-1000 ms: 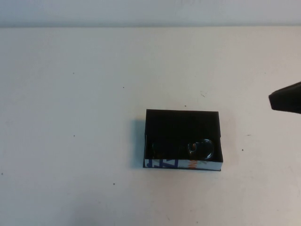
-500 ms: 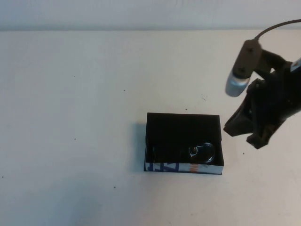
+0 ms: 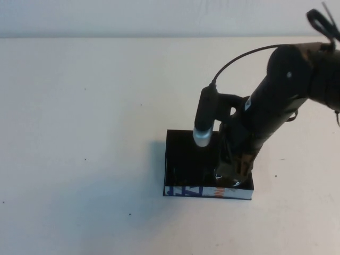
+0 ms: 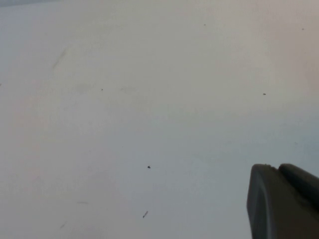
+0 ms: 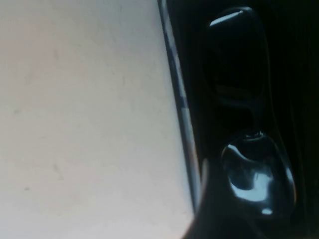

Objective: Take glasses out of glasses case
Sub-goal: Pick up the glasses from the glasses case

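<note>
The glasses case (image 3: 183, 151), a shallow black box with a white printed front strip, lies open at the table's middle right. The dark glasses (image 5: 256, 174) lie inside along its front wall, with both tinted lenses showing in the right wrist view. In the high view my right arm mostly hides them. My right gripper (image 3: 232, 171) reaches down above the case's right front corner, open, with its fingers still above the case and the nearer lens. My left gripper (image 4: 286, 199) is over bare table, away from the case, shut and empty.
The table (image 3: 79, 117) is plain cream with a few small dark specks. The right arm (image 3: 276, 106) and its wrist camera (image 3: 204, 125) hang over the back right part of the case. A pale wall runs along the table's far edge.
My right arm has swung in from the right edge, crossed to the case and lowered its gripper to above the right front corner, over the glasses. The case has not moved.
</note>
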{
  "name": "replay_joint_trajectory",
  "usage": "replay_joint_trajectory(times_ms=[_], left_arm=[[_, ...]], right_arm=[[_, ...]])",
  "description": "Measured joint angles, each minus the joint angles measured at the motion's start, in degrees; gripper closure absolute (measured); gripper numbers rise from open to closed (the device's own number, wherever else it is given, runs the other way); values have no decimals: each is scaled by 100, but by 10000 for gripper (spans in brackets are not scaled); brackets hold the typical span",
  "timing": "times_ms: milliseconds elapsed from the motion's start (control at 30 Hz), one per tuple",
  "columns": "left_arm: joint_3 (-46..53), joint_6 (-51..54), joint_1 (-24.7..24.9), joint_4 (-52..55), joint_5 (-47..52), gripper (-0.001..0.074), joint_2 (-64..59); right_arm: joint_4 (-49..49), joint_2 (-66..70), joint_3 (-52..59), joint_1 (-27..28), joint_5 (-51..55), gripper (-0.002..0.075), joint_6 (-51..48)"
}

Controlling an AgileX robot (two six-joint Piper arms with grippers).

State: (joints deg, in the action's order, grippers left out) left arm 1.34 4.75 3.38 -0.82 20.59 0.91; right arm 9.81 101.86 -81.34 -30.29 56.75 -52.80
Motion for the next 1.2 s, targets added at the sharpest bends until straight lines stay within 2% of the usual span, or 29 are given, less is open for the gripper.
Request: replay_joint_trajectory(times_ms=[67,300,900,1200], left_arm=[[0,0,0,0,0,740,0],[0,0,0,0,0,739,0],[0,0,0,0,0,739,0],[0,0,0,0,0,739,0]], right_arm=[[-257,198,-72,-110,-88,354,0],[-458,757,-347,-211,-187,360,0],[-410,1186,-485,-211,-622,361,0],[-111,1267,-488,-232,-397,398,0]])
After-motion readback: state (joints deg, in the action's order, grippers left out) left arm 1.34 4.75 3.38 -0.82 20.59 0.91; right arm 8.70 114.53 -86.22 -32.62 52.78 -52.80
